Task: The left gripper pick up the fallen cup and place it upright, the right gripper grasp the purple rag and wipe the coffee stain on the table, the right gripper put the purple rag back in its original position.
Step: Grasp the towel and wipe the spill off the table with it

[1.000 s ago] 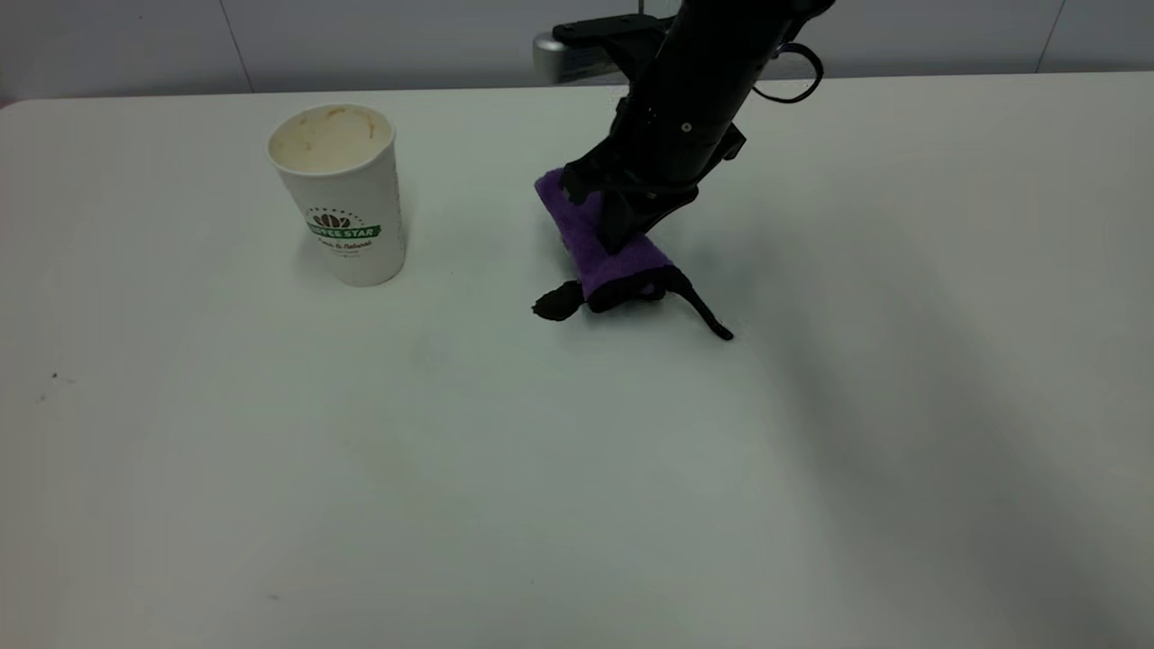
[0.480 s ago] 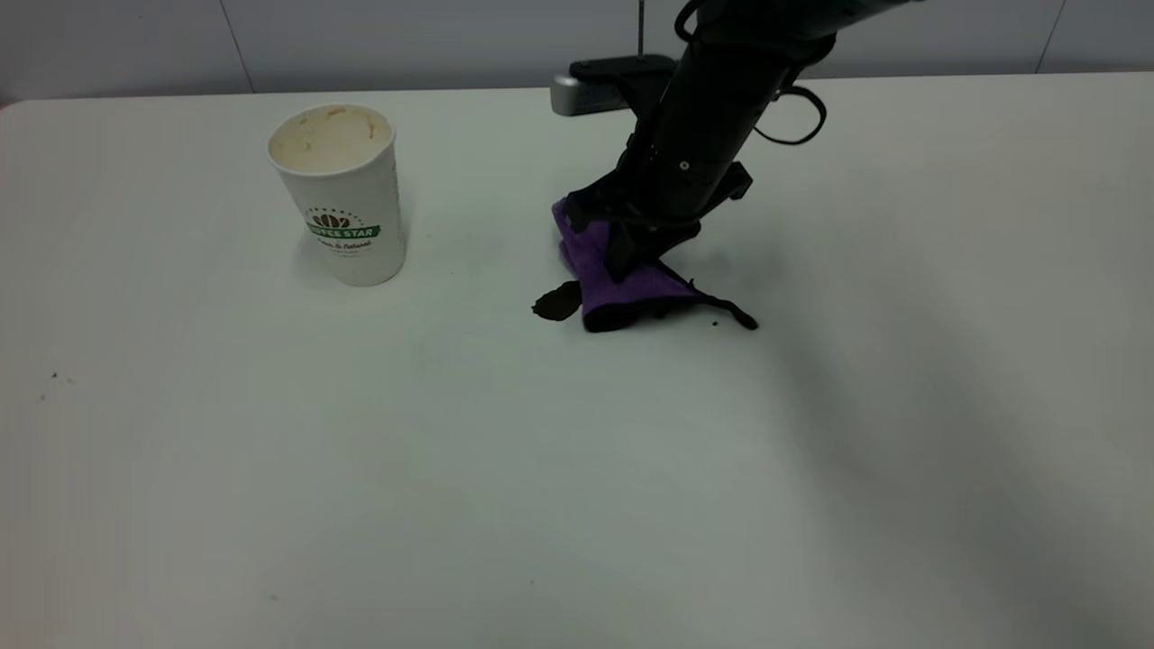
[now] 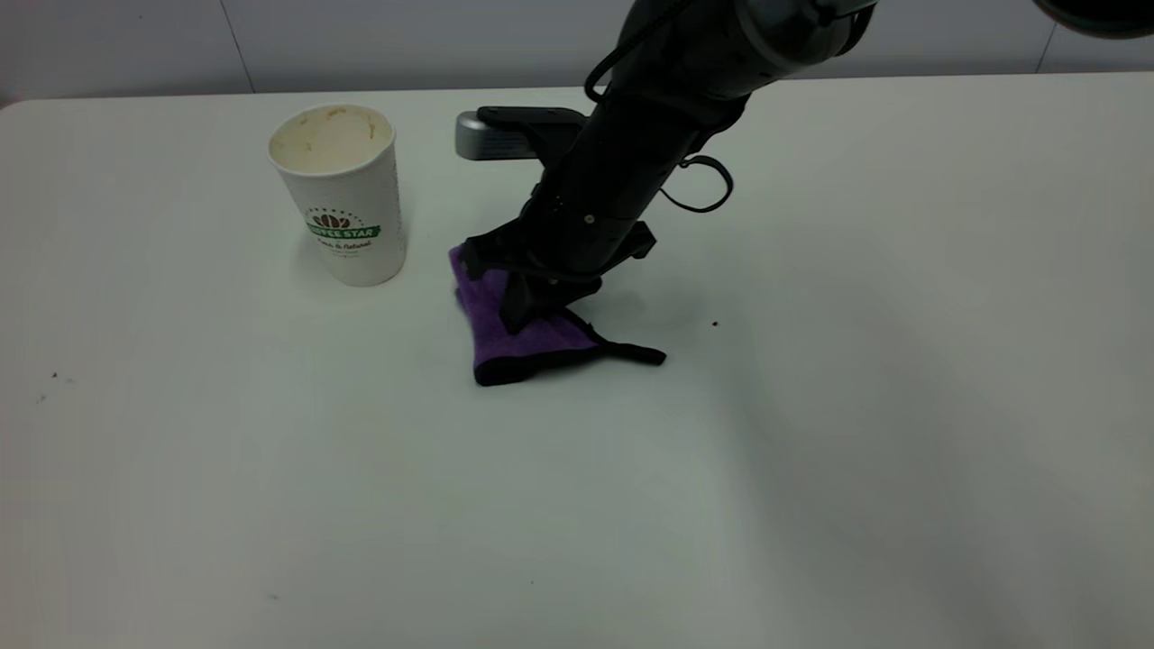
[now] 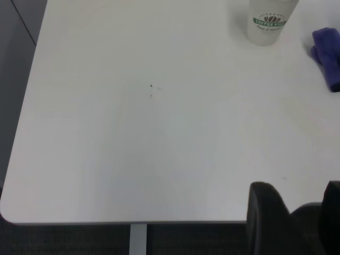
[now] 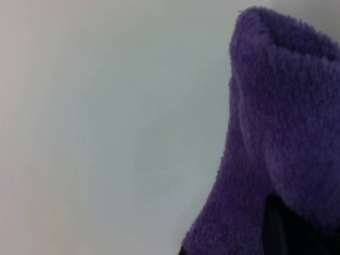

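The white cup with the green "COFFEE STAR" band stands upright on the table at the back left; it also shows in the left wrist view. My right gripper is shut on the purple rag and presses it onto the table just right of the cup. In the right wrist view the rag fills the right side of the frame around a black finger. The coffee stain is not visible; the rag and gripper cover its spot. My left gripper is open and empty near the table's edge, out of the exterior view.
The rag's black tail trails to the right. A tiny dark speck lies right of the rag, and small specks lie at the far left. The rag also shows in the left wrist view.
My right gripper has dragged the rag left and toward the front, across the dark stain. The stain that showed beside the rag no longer shows. The cup has not moved.
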